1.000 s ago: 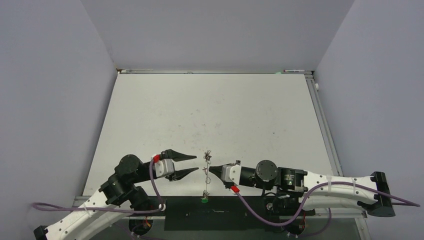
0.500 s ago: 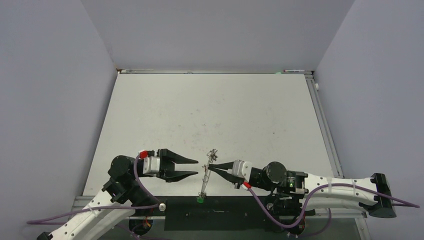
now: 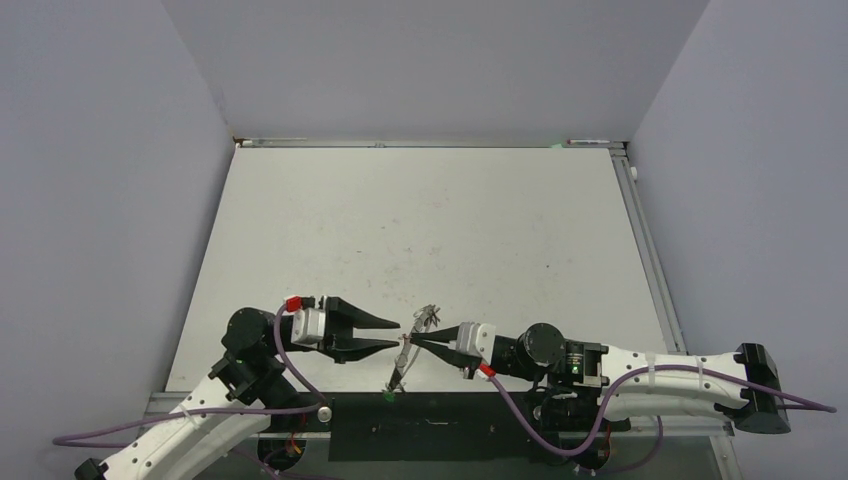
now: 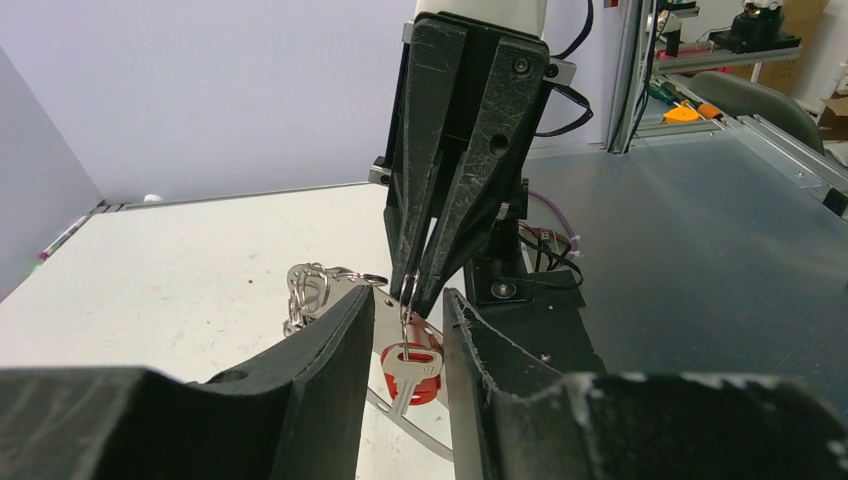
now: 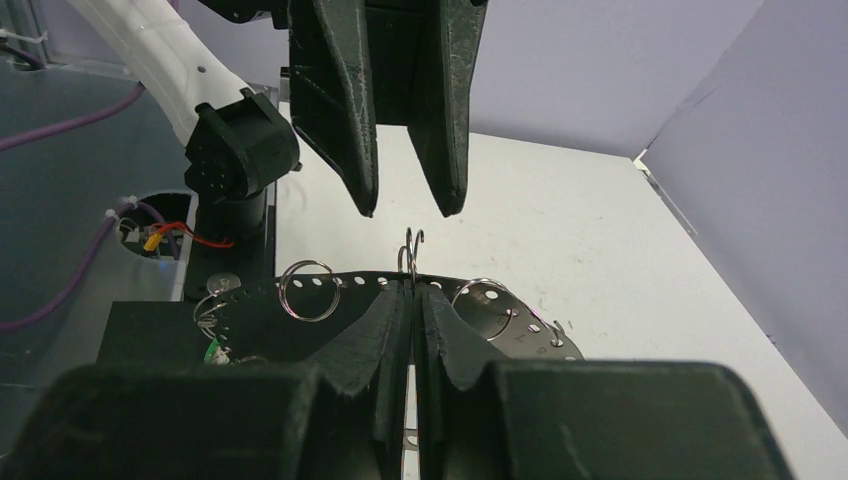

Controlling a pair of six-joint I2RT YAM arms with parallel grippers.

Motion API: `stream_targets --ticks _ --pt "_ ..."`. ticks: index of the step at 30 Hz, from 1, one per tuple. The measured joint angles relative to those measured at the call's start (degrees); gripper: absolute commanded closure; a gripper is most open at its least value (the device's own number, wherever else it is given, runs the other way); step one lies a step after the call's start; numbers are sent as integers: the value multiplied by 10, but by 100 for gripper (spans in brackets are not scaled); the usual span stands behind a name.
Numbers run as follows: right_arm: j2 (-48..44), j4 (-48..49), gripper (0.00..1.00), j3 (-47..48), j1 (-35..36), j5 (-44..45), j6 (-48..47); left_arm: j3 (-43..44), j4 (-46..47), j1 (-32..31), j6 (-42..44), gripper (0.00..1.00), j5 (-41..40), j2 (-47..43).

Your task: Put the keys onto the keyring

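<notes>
Pale lilac walls (image 3: 100,150) close round a scuffed white tabletop (image 3: 420,220), and down at its near edge the white-and-black left arm (image 3: 180,437) and right arm (image 3: 660,372) reach toward each other until their black claws almost meet. From where I stand the right gripper (image 3: 412,338) is clamped tight. Its fingers are pressed together on a small loop of the large, thin silvery keyring (image 3: 398,367) of wire and perforated band, which hangs off the tips above the table and slants down toward the near edge. The left gripper (image 3: 399,333) has its fingers apart, straddling the small silvery key with the red oblong plastic tag (image 4: 410,365) that dangles just below the right fingertips; whether that key is properly threaded I cannot tell. Lower down, the key with the green tag (image 3: 388,396) hangs at the bottom of the ring. What worries me is that pinch: it looks like a slim hold on thin wire. If the left claw nips the red tag off-centre or pulls sideways, I reckon the wire could twist or slip out and the whole bunch would drop. The two sets of fingertips are also so near that a small misjudged advance might knock them together and jolt the ring loose.
</notes>
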Motion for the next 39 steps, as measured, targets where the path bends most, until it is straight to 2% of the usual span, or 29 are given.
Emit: stream_targets --ticks 5,12,27,33,39 --pt "0 3 95 0 0 -6 0 0 -2 -1 4 73 -6 7" --pt "0 13 95 0 0 -15 1 0 -10 -9 10 82 -12 11" --pt "2 26 95 0 0 -29 1 0 -24 -34 26 88 -21 16" --pt "9 30 95 0 -1 -33 1 0 -26 -35 30 100 -21 17" --pt "11 33 95 0 -3 -34 1 -1 -26 -35 36 100 -24 16"
